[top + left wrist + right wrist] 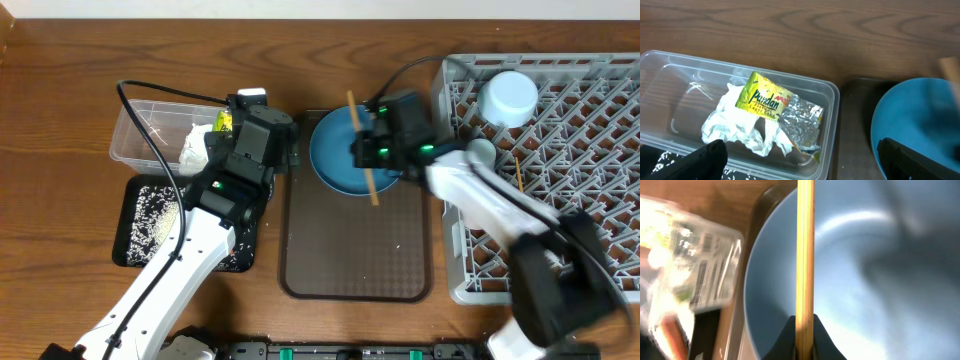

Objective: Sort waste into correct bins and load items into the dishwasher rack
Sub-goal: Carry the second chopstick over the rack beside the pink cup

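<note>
My right gripper (805, 335) is shut on a wooden chopstick (361, 146) and holds it above the dark-blue plate (335, 150), which lies at the far end of the brown tray. The chopstick (805, 255) runs straight up the right wrist view over the plate (865, 280). My left gripper (800, 160) is open and empty over the near right corner of the clear tub (832, 95). The tub (135, 140) holds the crumpled white napkin (740, 125) and the yellow-green snack packet (765, 97). The black tray (135, 225) holds rice grains. The grey rack (590, 150) holds a light-blue cup (508, 97) and a second chopstick (518, 172).
The brown serving tray (355, 250) lies between the bins and the rack. My right arm reaches from the lower right across the rack's left edge. A cable loops over the tub. Bare wooden table lies beyond the tub.
</note>
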`<state>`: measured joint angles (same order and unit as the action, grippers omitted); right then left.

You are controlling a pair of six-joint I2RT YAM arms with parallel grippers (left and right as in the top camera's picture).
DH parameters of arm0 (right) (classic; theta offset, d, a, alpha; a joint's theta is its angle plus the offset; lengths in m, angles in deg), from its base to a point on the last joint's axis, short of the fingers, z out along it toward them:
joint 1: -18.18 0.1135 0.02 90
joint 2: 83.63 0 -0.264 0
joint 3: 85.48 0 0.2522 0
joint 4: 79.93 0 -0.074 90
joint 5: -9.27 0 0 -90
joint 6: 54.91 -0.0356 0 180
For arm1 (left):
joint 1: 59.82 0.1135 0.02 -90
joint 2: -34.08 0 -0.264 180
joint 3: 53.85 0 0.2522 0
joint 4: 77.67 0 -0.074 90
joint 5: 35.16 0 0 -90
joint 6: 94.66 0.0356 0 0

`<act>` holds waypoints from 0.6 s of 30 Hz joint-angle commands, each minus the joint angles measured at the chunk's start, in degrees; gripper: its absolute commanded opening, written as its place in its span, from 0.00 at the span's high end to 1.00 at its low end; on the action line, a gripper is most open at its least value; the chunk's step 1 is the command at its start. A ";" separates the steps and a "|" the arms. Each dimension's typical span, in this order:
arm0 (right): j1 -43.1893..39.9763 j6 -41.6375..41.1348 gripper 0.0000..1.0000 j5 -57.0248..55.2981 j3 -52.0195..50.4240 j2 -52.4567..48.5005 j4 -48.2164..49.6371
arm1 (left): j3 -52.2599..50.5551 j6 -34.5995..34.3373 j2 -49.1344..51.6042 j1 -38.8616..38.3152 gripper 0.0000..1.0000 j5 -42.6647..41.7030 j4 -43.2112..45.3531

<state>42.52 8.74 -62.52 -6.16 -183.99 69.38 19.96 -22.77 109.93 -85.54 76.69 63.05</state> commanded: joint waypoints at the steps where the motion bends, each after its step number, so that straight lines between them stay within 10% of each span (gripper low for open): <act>1: -4.00 12.48 0.99 0.24 0.33 9.57 -6.03 | 0.07 0.50 -0.28 0.02 0.01 1.38 -0.20; 18: -32.76 39.52 0.99 -17.55 0.31 35.78 -42.88 | 0.07 0.50 -0.28 0.02 0.02 1.38 -0.17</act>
<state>12.11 43.64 -76.07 -5.98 -147.95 27.61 19.96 -22.77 109.93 -85.54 76.69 63.01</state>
